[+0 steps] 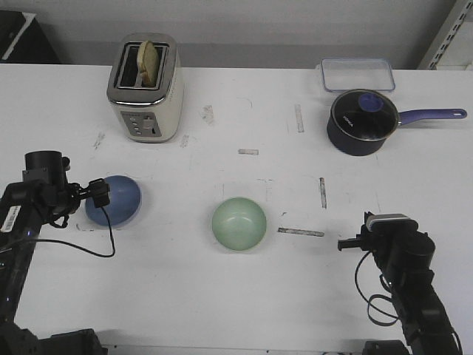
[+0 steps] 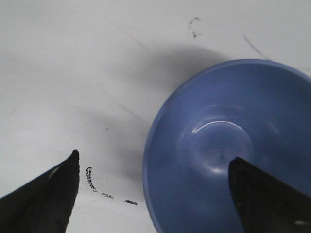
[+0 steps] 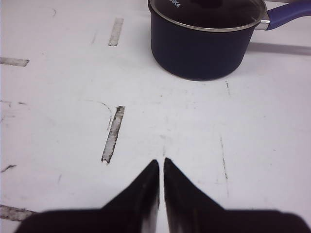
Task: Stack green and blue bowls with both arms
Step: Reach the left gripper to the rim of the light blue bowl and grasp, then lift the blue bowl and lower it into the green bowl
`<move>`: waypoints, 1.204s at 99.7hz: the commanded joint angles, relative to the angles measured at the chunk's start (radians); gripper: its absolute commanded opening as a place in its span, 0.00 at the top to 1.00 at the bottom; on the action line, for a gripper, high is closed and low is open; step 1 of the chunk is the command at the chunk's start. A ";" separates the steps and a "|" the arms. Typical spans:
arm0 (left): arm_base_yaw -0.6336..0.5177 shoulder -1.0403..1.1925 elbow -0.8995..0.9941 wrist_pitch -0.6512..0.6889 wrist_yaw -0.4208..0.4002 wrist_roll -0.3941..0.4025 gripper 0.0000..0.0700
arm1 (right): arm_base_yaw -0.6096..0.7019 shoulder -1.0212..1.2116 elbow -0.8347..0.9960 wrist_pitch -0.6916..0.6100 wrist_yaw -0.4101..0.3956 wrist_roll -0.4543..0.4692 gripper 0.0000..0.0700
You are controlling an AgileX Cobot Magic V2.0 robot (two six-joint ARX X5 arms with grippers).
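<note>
The blue bowl [image 1: 114, 200] sits on the white table at the left; it is at the right in the left wrist view [image 2: 228, 145]. My left gripper [image 1: 97, 194] is open over the bowl's near-left rim, one finger [image 2: 265, 194] above the bowl's inside and the other finger [image 2: 46, 191] outside above the table [image 2: 73, 73]. It holds nothing. The green bowl [image 1: 239, 223] sits upright in the middle of the table, apart from both grippers. My right gripper [image 1: 347, 242] is shut and empty at the front right, low over bare table [image 3: 161, 162].
A cream toaster [image 1: 145, 87] with bread stands at the back left. A dark navy saucepan [image 1: 361, 122] with glass lid and long handle is at the back right, also in the right wrist view [image 3: 204, 39]. A clear lidded container [image 1: 357, 74] lies behind it.
</note>
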 commanded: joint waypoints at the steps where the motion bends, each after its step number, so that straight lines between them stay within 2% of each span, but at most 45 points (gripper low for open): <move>1: 0.003 0.038 0.015 -0.007 0.005 -0.018 0.26 | 0.001 0.005 0.007 0.016 -0.003 -0.008 0.99; 13: 0.003 0.091 0.015 -0.007 0.005 -0.017 0.27 | 0.001 0.005 0.007 0.016 -0.003 -0.008 0.99; 27: 0.003 0.138 0.015 -0.005 0.005 -0.017 0.46 | 0.001 0.005 0.007 0.016 -0.003 -0.008 0.99; 33: 0.005 0.150 0.015 -0.006 0.005 -0.018 0.58 | 0.001 0.005 0.007 0.016 -0.003 -0.008 0.99; 44: 0.008 0.158 0.015 -0.005 0.005 -0.018 0.90 | 0.001 0.005 0.007 0.016 -0.003 -0.008 0.99; 49: 0.010 0.158 0.015 -0.001 0.005 -0.018 1.00 | 0.001 0.005 0.007 0.016 -0.003 -0.008 0.99; 86: 0.014 0.145 0.060 -0.014 0.013 -0.018 1.00 | 0.001 0.005 0.007 0.016 -0.002 -0.008 0.99; 109: -0.006 0.101 0.242 -0.070 0.129 -0.044 1.00 | 0.001 0.005 0.007 0.016 -0.002 -0.008 0.99; 120: -0.048 0.087 0.341 -0.103 0.160 -0.072 1.00 | 0.001 0.005 0.007 0.016 -0.002 -0.008 0.99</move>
